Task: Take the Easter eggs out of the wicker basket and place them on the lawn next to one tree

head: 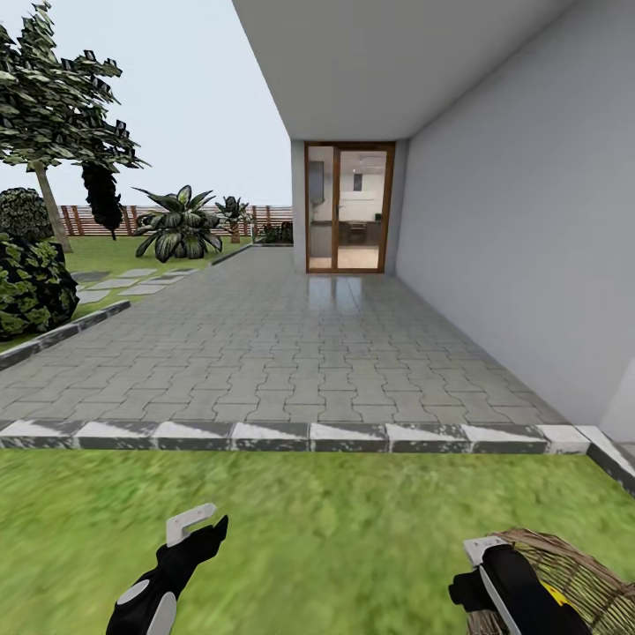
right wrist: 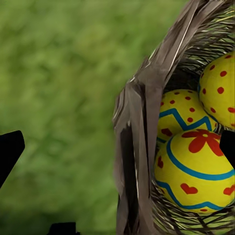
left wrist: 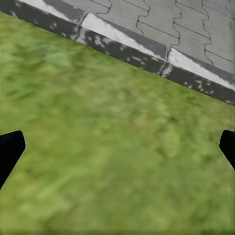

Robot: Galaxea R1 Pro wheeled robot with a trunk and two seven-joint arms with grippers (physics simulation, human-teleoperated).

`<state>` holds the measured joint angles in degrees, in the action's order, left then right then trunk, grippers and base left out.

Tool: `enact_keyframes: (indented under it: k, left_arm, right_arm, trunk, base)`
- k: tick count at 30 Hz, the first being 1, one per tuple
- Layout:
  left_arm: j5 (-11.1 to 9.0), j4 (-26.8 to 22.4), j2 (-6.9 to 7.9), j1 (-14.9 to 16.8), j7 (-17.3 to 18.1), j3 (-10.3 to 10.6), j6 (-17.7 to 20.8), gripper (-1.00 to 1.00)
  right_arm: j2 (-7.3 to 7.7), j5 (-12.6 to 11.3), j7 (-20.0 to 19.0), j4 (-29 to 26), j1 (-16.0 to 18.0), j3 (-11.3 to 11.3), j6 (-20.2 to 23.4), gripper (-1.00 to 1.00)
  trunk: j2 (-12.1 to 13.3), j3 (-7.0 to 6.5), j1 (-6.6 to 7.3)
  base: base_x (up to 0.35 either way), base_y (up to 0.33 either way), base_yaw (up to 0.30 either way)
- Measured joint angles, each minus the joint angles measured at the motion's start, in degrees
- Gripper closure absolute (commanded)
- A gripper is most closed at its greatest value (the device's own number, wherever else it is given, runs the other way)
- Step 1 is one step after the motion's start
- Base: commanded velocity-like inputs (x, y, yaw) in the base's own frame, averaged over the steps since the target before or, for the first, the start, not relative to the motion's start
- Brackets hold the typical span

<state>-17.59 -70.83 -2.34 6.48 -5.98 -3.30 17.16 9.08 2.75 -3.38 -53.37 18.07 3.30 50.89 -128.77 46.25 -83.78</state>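
Note:
The wicker basket [head: 578,573] stands on the lawn [head: 353,529] at the bottom right of the head view. Three yellow Easter eggs lie inside it: a flower-marked egg [right wrist: 196,171], a zigzag egg [right wrist: 178,115] and a red-dotted egg [right wrist: 220,88]. My right gripper [right wrist: 117,149] hovers open over the basket's rim [right wrist: 134,147], with nothing between its fingers; it also shows above the basket [head: 483,564]. My left gripper [head: 201,527] is open over bare grass [left wrist: 117,152]. A tree [head: 48,115] with a pale trunk stands far off at the left.
A grey-and-white curb [head: 309,435] separates the lawn from the grey paved patio [head: 282,353]. A white house wall [head: 529,220] and glass door [head: 349,208] lie ahead. Dark bushes [head: 31,282], a leafy plant [head: 179,225] and a slatted fence [head: 265,214] stand at the left.

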Motion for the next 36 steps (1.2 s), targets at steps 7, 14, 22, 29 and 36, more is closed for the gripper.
enact_keyframes:
  k: [7, 14, 22, 29, 36]
  left_arm:
    - [0.0, 0.0, 0.00, 0.0, 0.0, 0.0, 0.1, -1.00]
    - [0.0, 0.1, 0.00, 0.0, 0.0, 0.0, 0.1, -1.00]
    - [0.0, 0.1, 0.00, 0.0, 0.0, 0.0, 0.1, -1.00]
    - [0.0, 0.0, 0.01, 0.0, 0.0, 0.0, 0.0, -1.00]
    - [0.0, 0.0, 0.00, 0.0, 0.0, -0.1, -0.1, -1.00]
  right_arm:
    - [0.07, 0.0, 0.0, 0.0, 0.0, -0.1, 0.0, -1.00]
    - [0.09, 0.0, 0.0, 0.0, 0.0, 0.0, 0.0, -1.00]
    - [0.09, 0.0, 0.0, 0.0, 0.0, 0.0, 0.0, 1.00]
    - [0.10, 1.8, 0.0, 0.0, 0.0, -0.1, 0.0, 1.00]
    - [0.10, 1.0, 0.0, 0.0, 0.0, -0.1, 0.0, 1.00]
  trunk:
    - [-1.6, 0.71, -0.87]
    - [-2.0, 0.90, -1.10]
    - [-2.0, 0.90, -1.10]
    - [-2.0, 0.89, -1.10]
    - [-2.0, 0.89, -1.10]
  base:
    - [0.000, 0.000, 0.000]
    - [0.000, 0.000, 0.000]
    - [0.000, 0.000, 0.000]
    - [0.000, 0.000, 0.000]
    - [0.000, 0.000, 0.000]
